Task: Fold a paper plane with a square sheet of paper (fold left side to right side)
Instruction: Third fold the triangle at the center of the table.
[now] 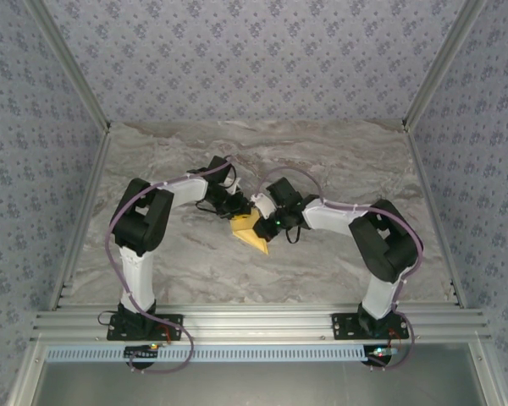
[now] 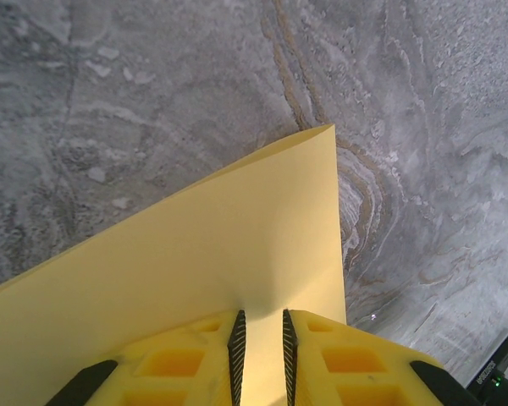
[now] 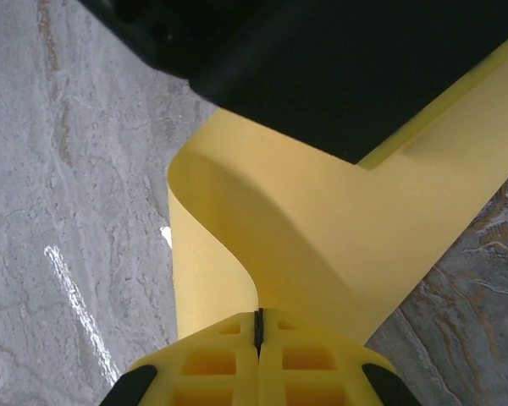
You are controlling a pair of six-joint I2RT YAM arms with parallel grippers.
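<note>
Yellow ribbed plastic forms the left fingers, which stand close with only a narrow slot between them. The thin yellow-orange square sheet of paper runs under that slot with a small dimple just ahead of it, but they are not pinching it. From there the sheet slopes away to a sharp corner over the grey marbled stone desk.

The right fingers, the same yellow, are pressed tight together, and a curled edge of the sheet comes down into their seam, nipped there. Beyond them the paper bows up in a soft loop beneath a black housing.

From above, the sheet sits between both arms near the middle of the desk, one pointed corner aimed toward the near edge.
</note>
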